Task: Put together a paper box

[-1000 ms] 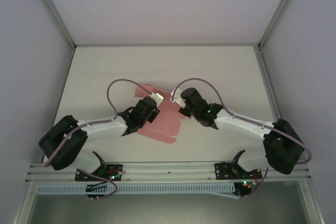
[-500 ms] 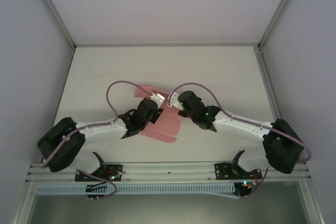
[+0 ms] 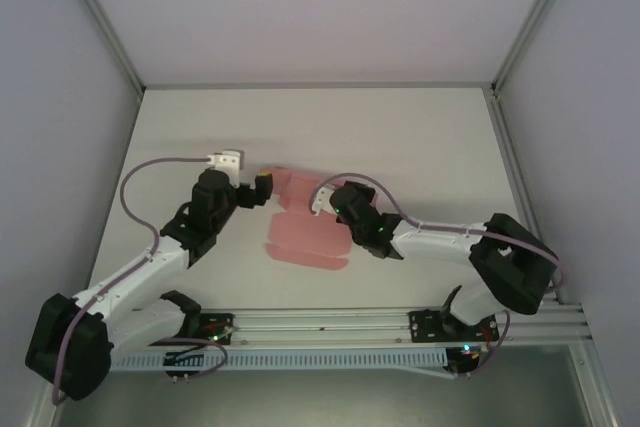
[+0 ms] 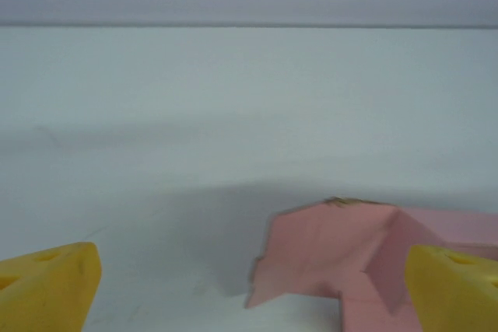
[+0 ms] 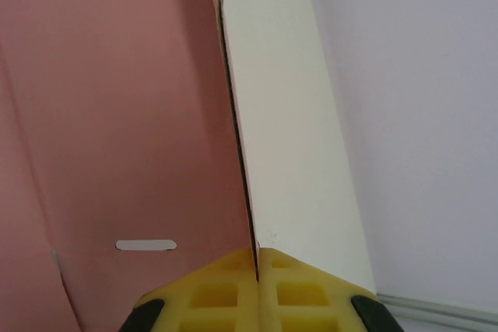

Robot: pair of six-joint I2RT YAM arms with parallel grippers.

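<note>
The partly folded pink card cut-out with creased flaps (image 3: 300, 237) lies in the middle of the white table (image 3: 420, 147), its long axis running near to far. Its raised far flap sits just ahead of the left gripper (image 4: 250, 293), whose yellow fingers (image 4: 47, 285) are spread wide and hold nothing. The right gripper (image 5: 257, 266) is pressed together, seemingly pinching the sheet's right edge, so the left arm looks freer to fold.

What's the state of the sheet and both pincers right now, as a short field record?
paper box: pink cut-out, partly folded, lying on the table
left pincer: open, at the sheet's left end, gripping nothing
right pincer: shut on an edge of the paper box
assembly: not yet box-shaped
</note>
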